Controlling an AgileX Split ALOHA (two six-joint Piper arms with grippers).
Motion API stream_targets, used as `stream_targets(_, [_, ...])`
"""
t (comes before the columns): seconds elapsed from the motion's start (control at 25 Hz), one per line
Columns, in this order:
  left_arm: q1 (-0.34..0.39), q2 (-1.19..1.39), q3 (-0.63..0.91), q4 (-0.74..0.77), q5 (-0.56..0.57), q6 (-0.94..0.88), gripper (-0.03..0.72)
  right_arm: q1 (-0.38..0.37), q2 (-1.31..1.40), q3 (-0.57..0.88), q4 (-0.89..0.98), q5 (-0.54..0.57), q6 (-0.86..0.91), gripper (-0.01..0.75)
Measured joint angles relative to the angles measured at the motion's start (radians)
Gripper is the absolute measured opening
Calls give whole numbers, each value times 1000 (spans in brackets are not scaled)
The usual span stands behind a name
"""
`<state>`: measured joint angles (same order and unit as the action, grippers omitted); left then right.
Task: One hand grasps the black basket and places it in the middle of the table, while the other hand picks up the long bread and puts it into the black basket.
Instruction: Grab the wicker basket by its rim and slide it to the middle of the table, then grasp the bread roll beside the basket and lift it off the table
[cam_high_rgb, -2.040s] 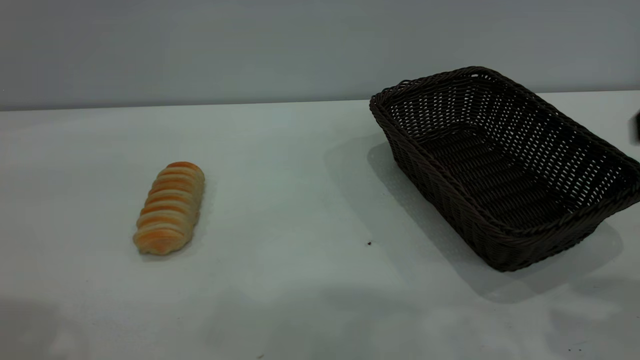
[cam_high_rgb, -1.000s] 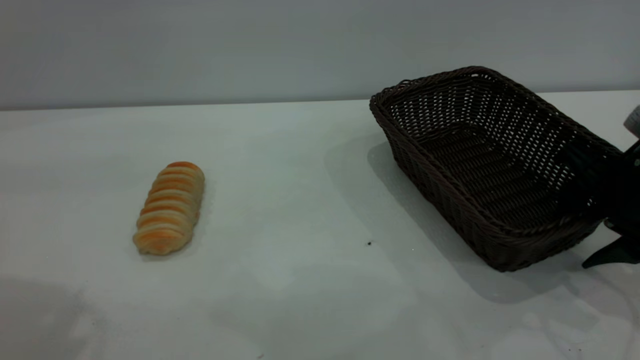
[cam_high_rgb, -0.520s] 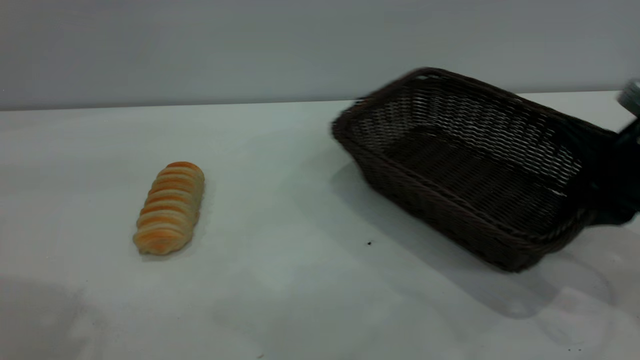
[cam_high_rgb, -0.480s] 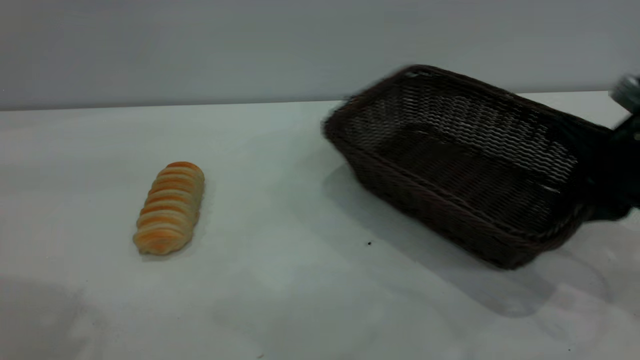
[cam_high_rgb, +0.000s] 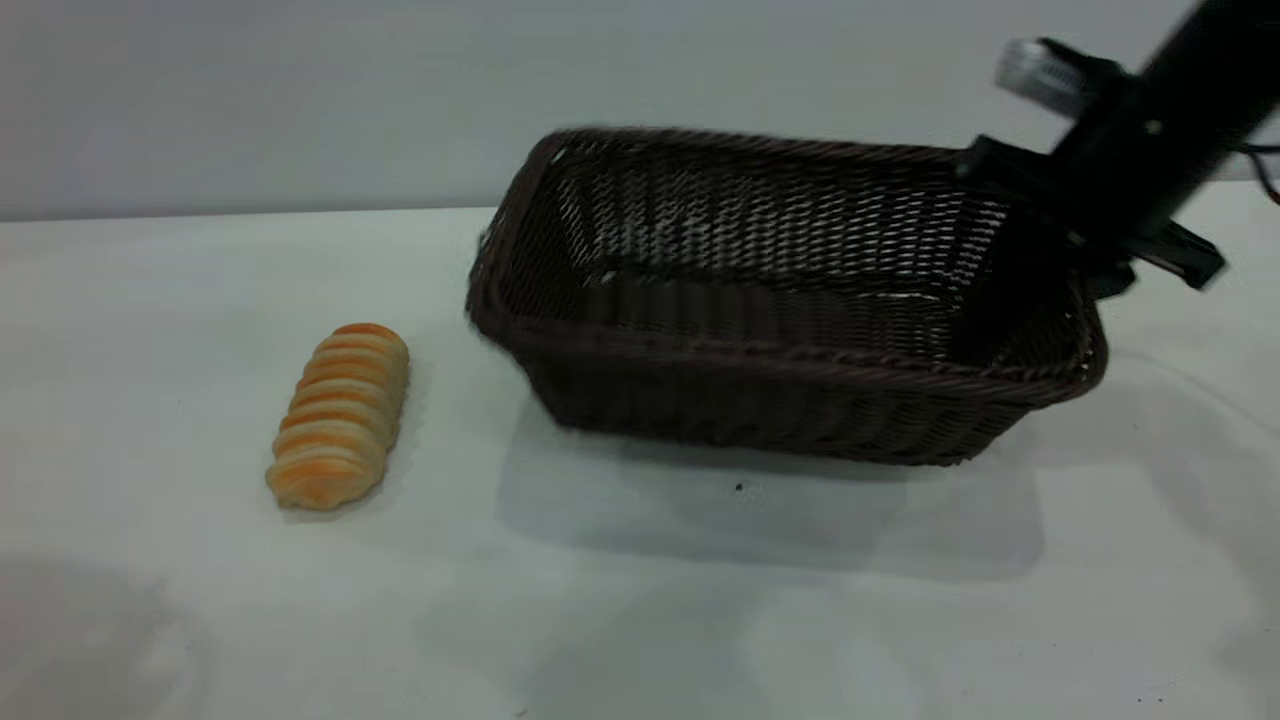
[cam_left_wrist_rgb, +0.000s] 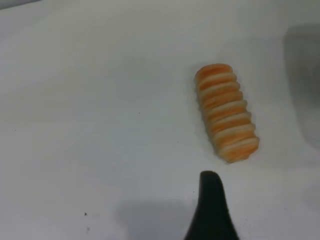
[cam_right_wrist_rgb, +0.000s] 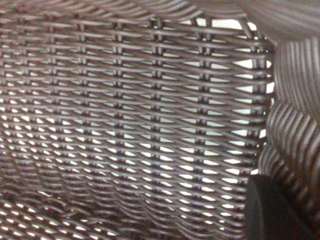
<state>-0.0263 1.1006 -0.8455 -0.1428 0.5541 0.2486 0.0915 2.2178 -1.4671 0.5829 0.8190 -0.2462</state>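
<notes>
The black basket (cam_high_rgb: 780, 300) hangs near the middle of the table (cam_high_rgb: 640, 620), with its shadow on the tabletop below it. My right gripper (cam_high_rgb: 1060, 250) is shut on the basket's right end wall. In the right wrist view the weave (cam_right_wrist_rgb: 140, 115) fills the picture, with one black finger (cam_right_wrist_rgb: 275, 210) against it. The long bread (cam_high_rgb: 340, 415) lies on the table to the left of the basket. In the left wrist view the bread (cam_left_wrist_rgb: 227, 112) lies just beyond my left gripper (cam_left_wrist_rgb: 245, 210), which is open and empty. Only one of its fingers (cam_left_wrist_rgb: 211, 210) shows. The left gripper is out of the exterior view.
A grey wall runs behind the table's far edge. A tiny dark speck (cam_high_rgb: 739, 487) lies in front of the basket. A strip of bare table separates the bread from the basket's left end.
My right gripper closed on the basket's right end and carried it left, turning it so its long side faces the front. The bread has not moved.
</notes>
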Motion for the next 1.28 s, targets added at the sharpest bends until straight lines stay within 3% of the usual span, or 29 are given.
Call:
stream_targets(0.24, [0, 4, 0, 0, 0, 0, 591, 77, 139, -199, -107, 98, 49, 94])
stream_targets(0.6, [0, 50, 0, 0, 0, -1, 591, 74, 179, -221, -157, 44, 109, 110])
stream_targets(0.72, [0, 104, 0, -15, -17, -4, 591, 74, 172, -222, -159, 38, 108, 199])
stream_targets(0.92, [0, 271, -2, -54, -111, -4, 591, 70, 78, -255, -218, 118, 47, 486])
stream_targets(1.0, [0, 354, -12, -73, -140, -4, 591, 70, 8, -261, -249, 166, 10, 566])
stream_targets(1.12, [0, 498, -55, -108, -157, 2, 591, 70, -118, -261, -272, 256, -34, 601])
stream_targets(1.28, [0, 678, -151, -127, -169, 16, 591, 70, -293, -261, -283, 375, -73, 551])
